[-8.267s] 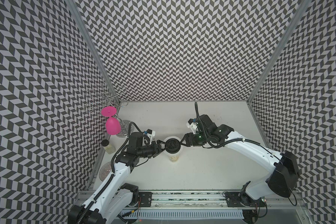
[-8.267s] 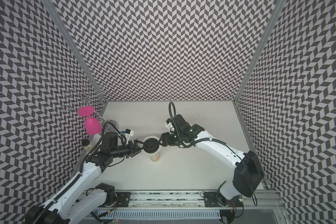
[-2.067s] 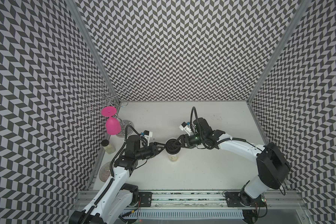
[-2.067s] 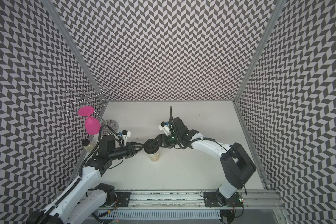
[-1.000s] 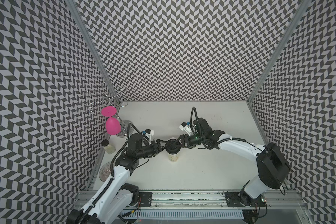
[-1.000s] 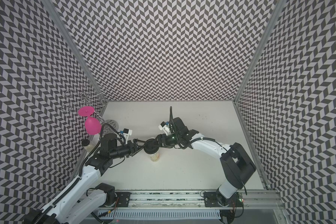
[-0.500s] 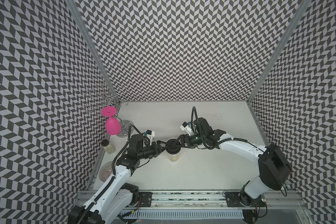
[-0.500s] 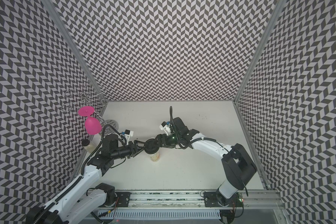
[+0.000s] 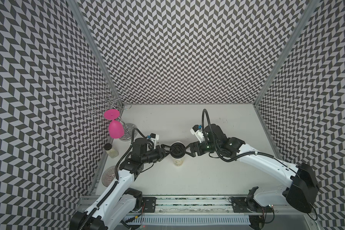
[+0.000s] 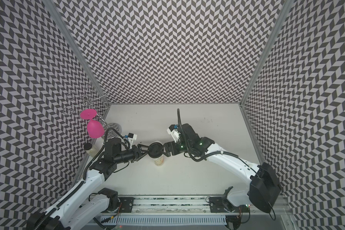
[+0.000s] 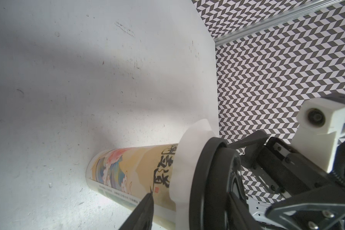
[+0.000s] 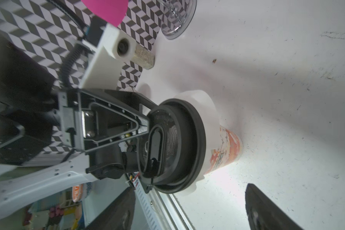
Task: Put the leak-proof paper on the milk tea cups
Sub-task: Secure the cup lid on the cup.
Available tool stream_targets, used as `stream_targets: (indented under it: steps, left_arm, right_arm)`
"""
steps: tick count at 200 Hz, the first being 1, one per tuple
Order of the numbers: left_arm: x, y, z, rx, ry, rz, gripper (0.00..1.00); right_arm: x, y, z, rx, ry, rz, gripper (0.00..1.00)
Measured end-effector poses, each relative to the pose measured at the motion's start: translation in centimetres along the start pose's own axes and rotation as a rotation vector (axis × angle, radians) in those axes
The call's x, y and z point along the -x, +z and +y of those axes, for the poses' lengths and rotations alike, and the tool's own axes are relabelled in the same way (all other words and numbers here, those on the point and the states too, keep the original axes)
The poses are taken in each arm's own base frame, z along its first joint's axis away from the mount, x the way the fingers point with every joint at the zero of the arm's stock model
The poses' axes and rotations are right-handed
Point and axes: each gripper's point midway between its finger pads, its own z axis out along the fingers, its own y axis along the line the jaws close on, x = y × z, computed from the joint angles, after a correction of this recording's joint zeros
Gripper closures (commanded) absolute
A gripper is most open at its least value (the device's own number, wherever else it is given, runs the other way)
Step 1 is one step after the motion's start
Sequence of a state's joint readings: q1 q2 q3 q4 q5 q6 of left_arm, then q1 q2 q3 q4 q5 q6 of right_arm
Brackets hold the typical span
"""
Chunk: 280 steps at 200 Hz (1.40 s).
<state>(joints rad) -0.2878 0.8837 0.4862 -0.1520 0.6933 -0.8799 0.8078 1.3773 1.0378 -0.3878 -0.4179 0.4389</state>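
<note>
The milk tea cup (image 9: 178, 161) stands upright on the counter (image 9: 207, 179), with the leak-proof paper (image 11: 184, 159) draped over its rim under a black lid (image 9: 178, 153). The right tool (image 9: 188, 153) gapes wide beside the lid, holding nothing. The left tool (image 9: 168, 151), part-open, straddles the opposite edge; whether it grips cannot be told. A pink goblet (image 9: 115, 129) hangs from a wire rack (image 9: 100, 103).

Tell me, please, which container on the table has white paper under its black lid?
The tall printed cup: white paper skirts its rim under the lid. The small jar shows only a cap.
</note>
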Motion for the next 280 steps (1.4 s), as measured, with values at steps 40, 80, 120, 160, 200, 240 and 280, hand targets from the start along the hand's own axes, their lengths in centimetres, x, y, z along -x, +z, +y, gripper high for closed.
stream_targets:
  steps: [40,80,120,160,200,240,280]
  left_arm:
    - [0.0,0.0,0.0,0.0,0.002,0.0,0.43]
    - [0.0,0.0,0.0,0.0,0.005,0.0,0.43]
    - [0.0,0.0,0.0,0.0,0.008,0.0,0.43]
    - [0.0,0.0,0.0,0.0,0.008,0.0,0.43]
    - [0.1,0.1,0.0,0.001,0.008,-0.001,0.44]
    - [0.2,0.1,0.0,0.003,0.009,-0.004,0.44]
    - [0.2,0.1,0.1,0.004,0.014,-0.006,0.44]
  right_arm:
    - [-2.1,1.3,-0.6,-0.03,-0.041,0.051,0.15]
    - [-1.6,1.7,-0.4,-0.023,-0.053,0.029,0.15]
    - [-1.2,2.1,-0.4,-0.015,-0.058,0.019,0.15]
    - [-1.1,2.5,-0.3,-0.006,-0.057,0.013,0.16]
    - [-1.1,2.8,-0.4,-0.012,-0.041,0.014,0.17]
    - [-1.2,3.0,-0.5,-0.014,-0.021,0.019,0.17]
    - [-1.3,3.0,-0.6,-0.015,0.0,0.023,0.17]
